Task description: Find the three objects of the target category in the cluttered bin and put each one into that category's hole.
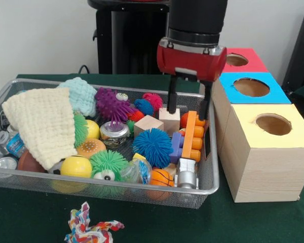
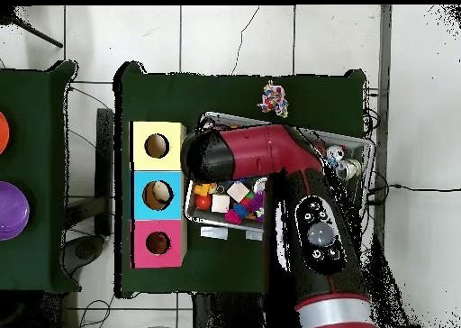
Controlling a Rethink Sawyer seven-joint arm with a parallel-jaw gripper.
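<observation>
A wire mesh bin (image 1: pixel 209 167) holds a jumble of toys. My gripper (image 1: pixel 187 115) hangs open over the bin's right end, nothing held between its fingers. One finger (image 1: pixel 171 96) comes down onto a small wooden cube (image 1: pixel 171 121); the other finger (image 1: pixel 205 101) ends by an orange and blue plastic block toy (image 1: pixel 188 136). A second wooden cube (image 1: pixel 148 124), a blue spiky ball (image 1: pixel 152 146) and a purple spiky ball (image 1: pixel 111 105) lie nearby. Beside the bin stand three boxes with holes: yellow (image 1: pixel 273 136), blue (image 1: pixel 251 96), red (image 1: pixel 248 53). In the overhead view the arm (image 2: pixel 270 162) covers most of the bin.
A cream knitted cloth (image 1: pixel 43 124) drapes the bin's left part, with metal cans (image 1: pixel 0 147) beside it. A small basketball (image 1: pixel 161 177), a green eyeball toy (image 1: pixel 107 167) and a yellow ball (image 1: pixel 76 166) sit at the front. A rope toy (image 1: pixel 88 228) lies on the green table before the bin.
</observation>
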